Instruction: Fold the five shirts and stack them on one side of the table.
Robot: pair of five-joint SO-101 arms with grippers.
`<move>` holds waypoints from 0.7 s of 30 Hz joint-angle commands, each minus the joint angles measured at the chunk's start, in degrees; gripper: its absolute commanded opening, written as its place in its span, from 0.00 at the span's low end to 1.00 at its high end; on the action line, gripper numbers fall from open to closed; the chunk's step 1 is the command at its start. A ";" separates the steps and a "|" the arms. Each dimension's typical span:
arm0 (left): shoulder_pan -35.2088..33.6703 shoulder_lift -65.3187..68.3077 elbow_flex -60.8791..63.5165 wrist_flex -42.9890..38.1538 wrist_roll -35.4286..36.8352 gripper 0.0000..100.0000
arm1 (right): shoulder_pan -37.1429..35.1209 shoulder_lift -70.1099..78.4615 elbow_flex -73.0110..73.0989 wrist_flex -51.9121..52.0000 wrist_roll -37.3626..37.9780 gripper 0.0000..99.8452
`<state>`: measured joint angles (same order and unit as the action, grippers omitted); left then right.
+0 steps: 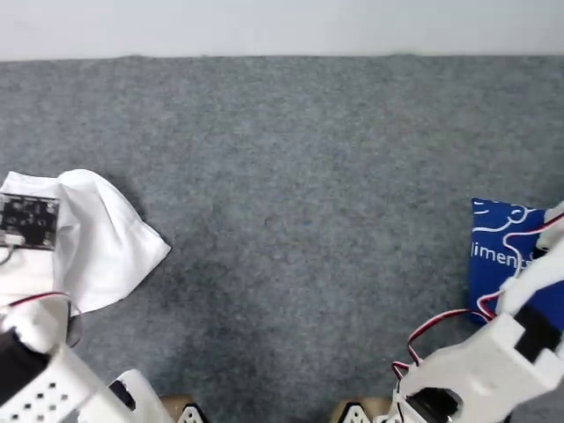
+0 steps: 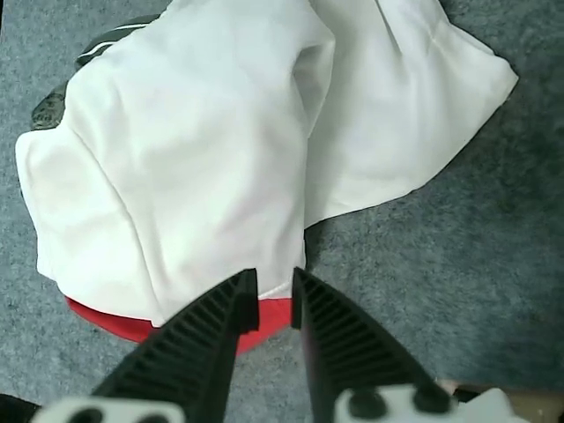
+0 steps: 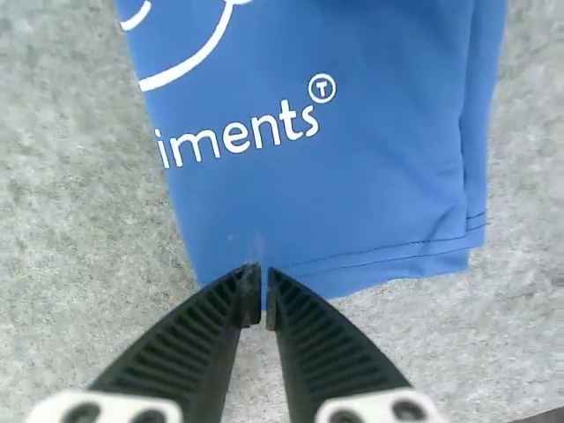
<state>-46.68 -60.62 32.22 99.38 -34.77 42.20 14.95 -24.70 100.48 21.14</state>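
A crumpled white shirt (image 1: 97, 238) lies at the table's left edge. In the left wrist view the white shirt (image 2: 194, 150) covers a red shirt (image 2: 115, 324), and a dark cloth (image 2: 57, 101) peeks out beyond it. My left gripper (image 2: 275, 275) hovers over the white shirt's near edge, fingers a narrow slit apart and holding nothing. A folded blue shirt (image 1: 500, 256) with white print lies flat at the right edge. My right gripper (image 3: 259, 275) is shut, its tips at the hem of the blue shirt (image 3: 335, 132).
Grey carpet-like table cover (image 1: 300, 176) stretches wide between the two piles. The left arm (image 1: 40, 374) sits at the front left corner, the right arm (image 1: 493, 361) at the front right. A pale wall runs along the far edge.
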 commanded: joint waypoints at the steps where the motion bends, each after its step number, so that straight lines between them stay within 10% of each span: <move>1: -0.26 -3.08 2.42 1.14 -3.87 0.07 | -0.75 -6.55 -0.70 2.33 4.22 0.01; 21: -4.22 -2.99 19.91 -9.93 -21.89 0.17 | -0.75 -40.66 41.49 2.15 5.27 0.01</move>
<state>-48.09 -63.43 49.19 95.87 -53.05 42.02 -20.48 15.47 100.48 25.89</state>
